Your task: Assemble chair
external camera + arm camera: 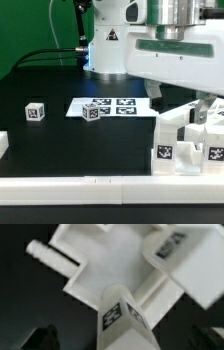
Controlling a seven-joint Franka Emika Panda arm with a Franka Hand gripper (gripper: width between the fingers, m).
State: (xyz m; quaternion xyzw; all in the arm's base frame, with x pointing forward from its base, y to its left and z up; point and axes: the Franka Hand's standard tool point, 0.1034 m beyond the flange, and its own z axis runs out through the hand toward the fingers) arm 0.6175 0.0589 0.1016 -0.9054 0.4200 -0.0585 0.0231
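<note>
The chair parts are glossy white pieces with black-and-white tags. A joined cluster of slabs and bars (186,142) stands at the exterior view's right, near the front. My gripper (205,112) hangs straight over it, open. In the wrist view a wide slab (105,272) with a short peg (50,253) lies below, and a tagged upright bar (124,317) rises between my dark fingers (40,339). My gripper (122,343) straddles that bar with a gap on each side. Two small tagged cubes (36,111) (95,112) lie apart to the exterior view's left.
The marker board (122,105) lies mid-table behind the second cube. A long white border rail (100,186) runs along the front edge, and a white block (3,145) sits at the exterior view's left edge. The robot base (108,45) stands at the back.
</note>
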